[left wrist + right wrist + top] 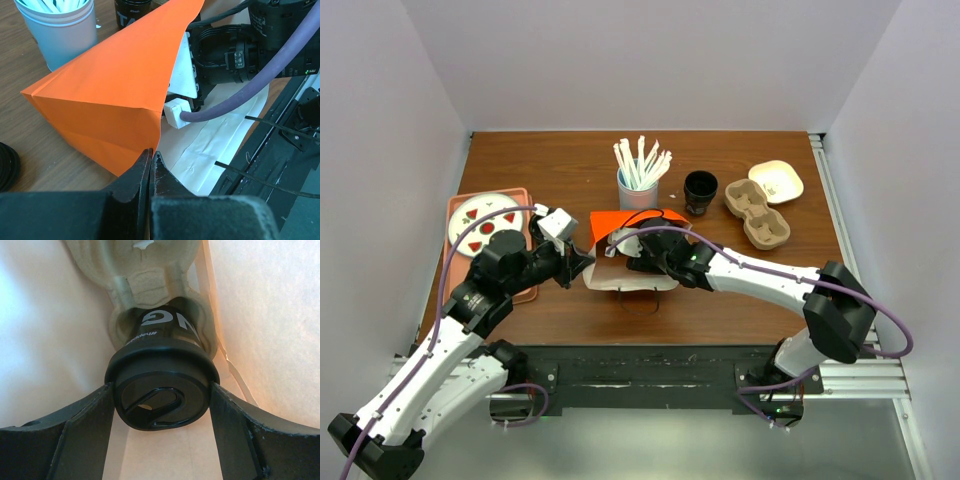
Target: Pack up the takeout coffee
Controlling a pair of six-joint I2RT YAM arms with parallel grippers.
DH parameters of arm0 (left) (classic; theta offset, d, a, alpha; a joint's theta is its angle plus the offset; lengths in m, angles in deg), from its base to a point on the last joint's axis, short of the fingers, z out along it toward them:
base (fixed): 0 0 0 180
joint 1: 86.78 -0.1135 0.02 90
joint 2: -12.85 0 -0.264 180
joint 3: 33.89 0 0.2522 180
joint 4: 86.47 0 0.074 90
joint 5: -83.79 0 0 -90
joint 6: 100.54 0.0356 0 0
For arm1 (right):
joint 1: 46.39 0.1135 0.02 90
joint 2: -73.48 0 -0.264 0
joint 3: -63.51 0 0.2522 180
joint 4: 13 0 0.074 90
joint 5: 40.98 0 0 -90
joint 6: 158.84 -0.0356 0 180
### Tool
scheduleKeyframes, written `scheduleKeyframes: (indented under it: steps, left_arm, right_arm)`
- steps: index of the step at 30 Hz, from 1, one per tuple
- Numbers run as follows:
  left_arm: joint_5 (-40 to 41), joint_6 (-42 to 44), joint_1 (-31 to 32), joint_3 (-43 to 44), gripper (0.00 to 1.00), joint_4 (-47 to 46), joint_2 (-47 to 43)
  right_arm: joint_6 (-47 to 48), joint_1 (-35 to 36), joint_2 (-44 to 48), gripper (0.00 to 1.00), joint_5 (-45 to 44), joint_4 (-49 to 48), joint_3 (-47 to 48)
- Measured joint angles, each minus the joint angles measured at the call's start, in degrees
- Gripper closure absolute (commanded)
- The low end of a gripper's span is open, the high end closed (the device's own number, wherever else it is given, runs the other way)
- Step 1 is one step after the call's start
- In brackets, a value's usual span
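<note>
Left wrist view: the left tool (151, 157), fingers pressed together, pinches the open edge of the orange bag (110, 90). Inside that bag, the right tool (161, 390) clamps the takeout coffee (162, 365), a dark cup with white lettering and a black sip-hole lid, seated in a pulp carrier (145, 275).

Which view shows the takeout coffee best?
Right wrist: the takeout coffee fills the frame, its lid gripped by the right tool, its base in a pulp carrier. Top external and left wrist show only the orange bag hiding it.
</note>
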Motion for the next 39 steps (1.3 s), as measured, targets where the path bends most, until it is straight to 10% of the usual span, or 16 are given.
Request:
scheduleKeyframes:
  steps: [9, 16, 30, 39]
  left_arm:
    - [-0.17, -0.04, 0.02, 0.00, 1.00, -0.02, -0.04]
    - [-0.20, -0.04, 0.00, 0.00, 1.00, 0.00, -0.04]
    - [-0.46, -0.11, 0.02, 0.00, 1.00, -0.02, -0.04]
    - [0.31, -0.83, 0.02, 1.05, 1.00, 0.07, 0.55]
  right_arm:
    - [-0.37, 0.00, 0.00, 0.23, -0.28, 0.00, 0.00]
    - [-0.68, 0.00, -0.74, 0.48, -0.35, -0.46, 0.00]
    - [-0.96, -0.07, -2.80, 0.39, -0.87, -2.60, 0.24]
    - [-2.19, -0.15, -2.75, 0.16, -1.36, -1.70, 0.79]
